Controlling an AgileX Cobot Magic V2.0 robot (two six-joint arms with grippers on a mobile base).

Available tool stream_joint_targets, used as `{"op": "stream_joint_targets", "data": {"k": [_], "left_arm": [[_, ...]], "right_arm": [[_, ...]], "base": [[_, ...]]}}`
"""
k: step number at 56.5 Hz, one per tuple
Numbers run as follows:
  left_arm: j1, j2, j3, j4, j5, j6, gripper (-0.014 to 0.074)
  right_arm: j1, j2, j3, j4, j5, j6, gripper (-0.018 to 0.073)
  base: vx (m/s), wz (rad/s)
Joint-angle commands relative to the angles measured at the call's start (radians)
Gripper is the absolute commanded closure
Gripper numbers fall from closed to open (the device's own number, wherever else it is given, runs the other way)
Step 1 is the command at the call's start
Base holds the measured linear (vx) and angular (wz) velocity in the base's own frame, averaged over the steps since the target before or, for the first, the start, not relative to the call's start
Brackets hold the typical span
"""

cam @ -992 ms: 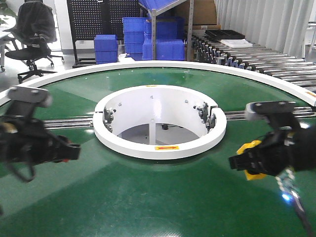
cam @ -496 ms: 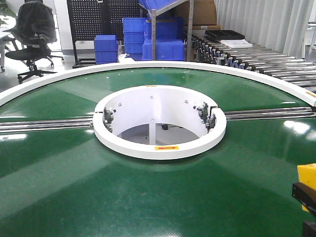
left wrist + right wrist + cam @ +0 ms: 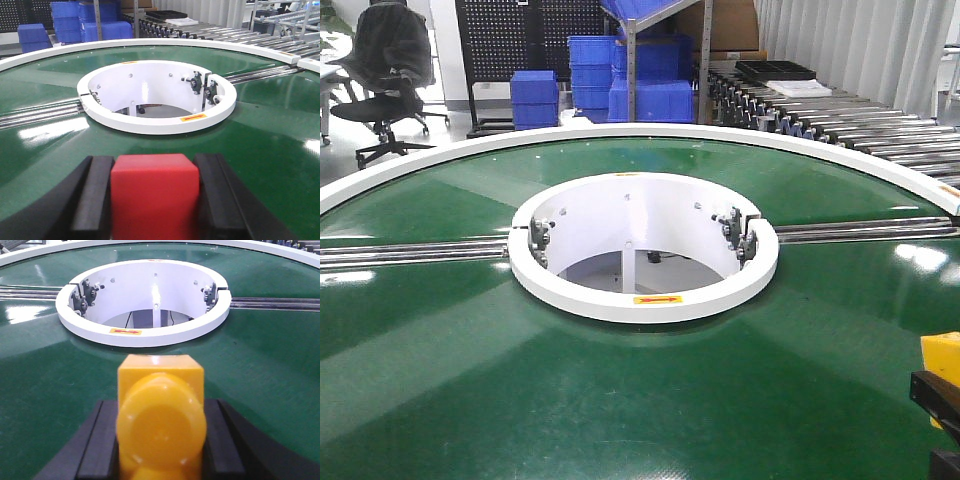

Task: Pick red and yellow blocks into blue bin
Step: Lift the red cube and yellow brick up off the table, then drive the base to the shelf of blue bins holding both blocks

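- Left jaws pinch one red cube [image 3: 155, 192]. A black pad presses on each side face, and the cube fills the gap between them.
- Right jaws pinch one yellow brick [image 3: 161, 415], gripped side to side. One round stud faces the wrist camera, and the rim of a second stud shows at the bottom edge.
- Count: two sets of jaws, one cube and one brick, each block sitting between its own jaws. The brick does not touch the green tabletop [image 3: 620, 400]; whether the cube touches it cannot be told.
- A second ago both arms reached in over the tabletop in the front view, one at the left edge and one at the right with the brick. Half a second ago they had drawn back, and it is the same now. Only a yellow corner of the brick shows low at the right edge, with dark parts of the right jaws just under it.
- Ahead of both jaws and well apart from them, one white ring [image 3: 640, 300] borders the round opening at the tabletop's centre. It is the nearest thing in front of the jaws.
- Two steel rails [image 3: 410, 250] run outward from the ring, one to each side.
- Far beyond the ring stand several blue crates [image 3: 535, 98], a black pegboard [image 3: 510, 30] and an office chair [image 3: 385, 60]. A roller conveyor [image 3: 860, 120] lies off to the right.
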Motion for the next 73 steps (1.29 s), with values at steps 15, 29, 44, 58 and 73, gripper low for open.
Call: {"op": "stream_joint_targets", "data": {"k": [15,29,44,58,73], "left_arm": [[0.000,0.001,-0.024,-0.014,-0.074,-0.008,0.0596],[0.000,0.001,-0.024,-0.014,-0.074,-0.008,0.0596],[0.000,0.001,-0.024,-0.014,-0.074,-0.008,0.0594],[0.000,0.001,-0.024,-0.014,-0.074,-0.008,0.0594],[0.000,0.001,-0.024,-0.014,-0.074,-0.008,0.0594]], "right_arm": [[-0.003,-0.008,-0.028,-0.003,-0.089,-0.008,0.0569],[-0.003,-0.008,-0.028,-0.002,-0.088,-0.008,0.0569],[-0.003,-0.008,-0.028,-0.002,-0.088,-0.008,0.0569],[-0.003,-0.008,-0.028,-0.002,-0.088,-0.008,0.0569],[-0.003,-0.008,-0.028,-0.002,-0.087,-0.008,0.0569]], "base": [[0.00,0.00],[-0.03,0.14],[-0.11,0.52],[-0.16,0.78],[-0.13,0.76]]}}
